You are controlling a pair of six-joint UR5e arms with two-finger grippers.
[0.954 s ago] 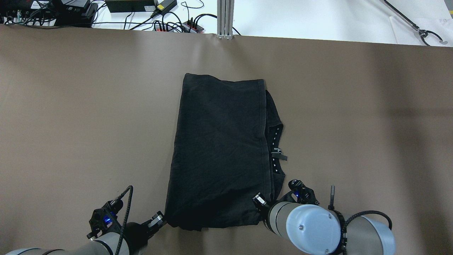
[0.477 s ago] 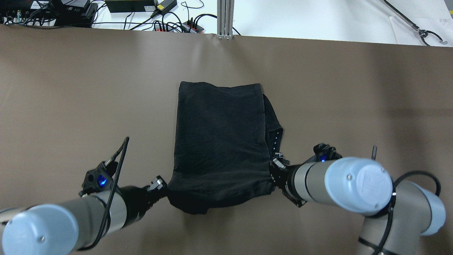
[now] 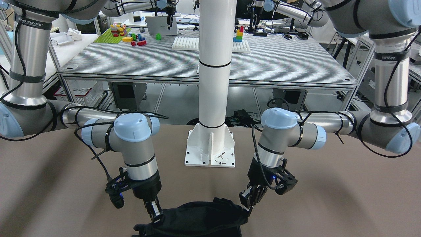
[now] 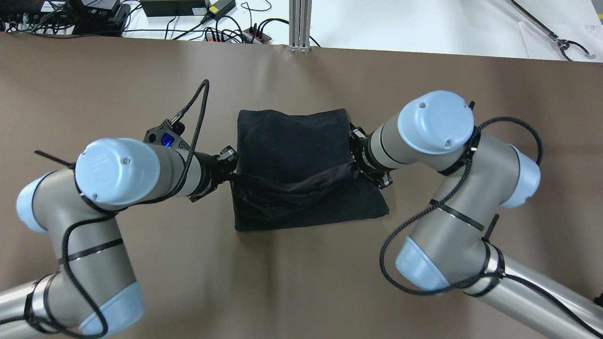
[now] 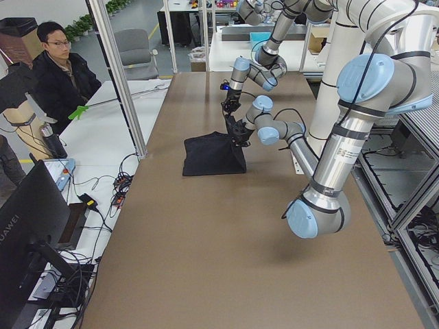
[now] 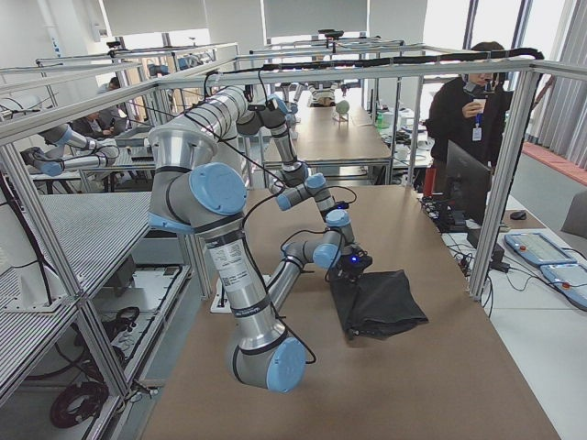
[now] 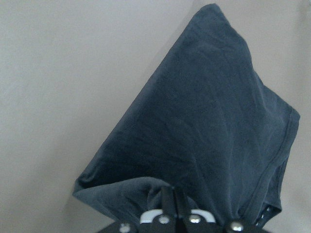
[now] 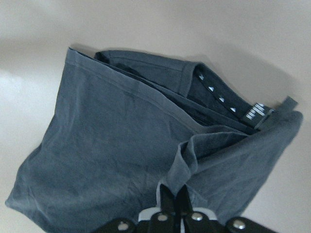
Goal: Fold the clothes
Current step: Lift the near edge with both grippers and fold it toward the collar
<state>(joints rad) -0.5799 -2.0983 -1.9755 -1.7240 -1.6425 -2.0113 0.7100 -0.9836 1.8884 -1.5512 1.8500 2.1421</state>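
Black clothes (image 4: 292, 141) sag between left gripper (image 4: 230, 173) and right gripper (image 4: 353, 165), both pinching them; the tag (image 8: 253, 112) has print too small to read.

Black clothes (image 4: 292, 141) half-folded, near edge lifted.

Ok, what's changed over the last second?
The left hand and right hand lifted the near edge of the black cloth and carried it away from the robot, over the rest, about halfway across. The far edge slid slightly toward the robot. Unchanged: both hands stay shut on their corners.
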